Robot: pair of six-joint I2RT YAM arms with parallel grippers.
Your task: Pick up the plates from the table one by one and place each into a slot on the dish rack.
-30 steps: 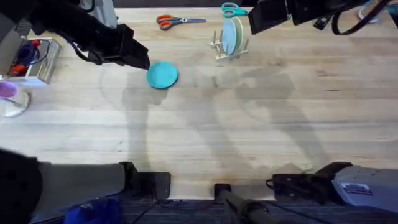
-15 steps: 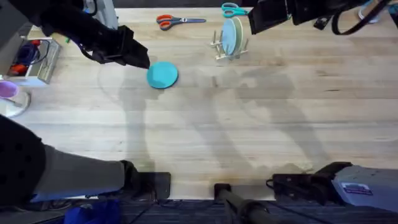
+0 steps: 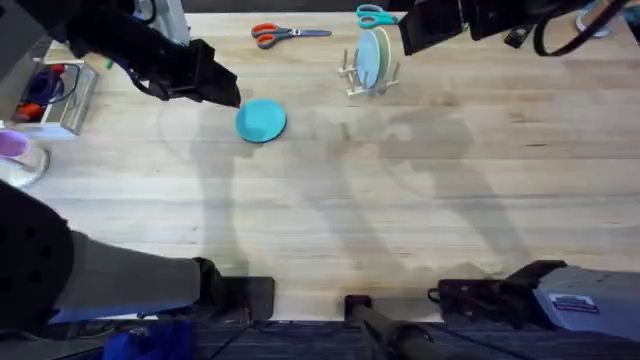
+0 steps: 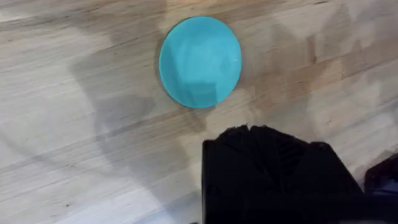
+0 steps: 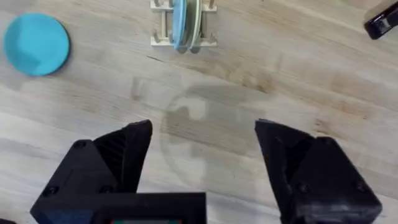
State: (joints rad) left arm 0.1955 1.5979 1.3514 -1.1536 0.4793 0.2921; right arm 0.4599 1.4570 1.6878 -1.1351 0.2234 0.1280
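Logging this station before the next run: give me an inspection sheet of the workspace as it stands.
Surface: wooden table, arm shadows across it.
Job's things: teal plate flat on table; pale blue plate upright in dish rack beside a cream plate.
Clutter: orange scissors, teal scissors, purple cup, box at left edge.
Grippers: left gripper beside teal plate, shut, empty; right gripper open, empty.
Cables: black cable on right arm.
Surroundings: dark area beyond the table, blue item and cables past the front edge.
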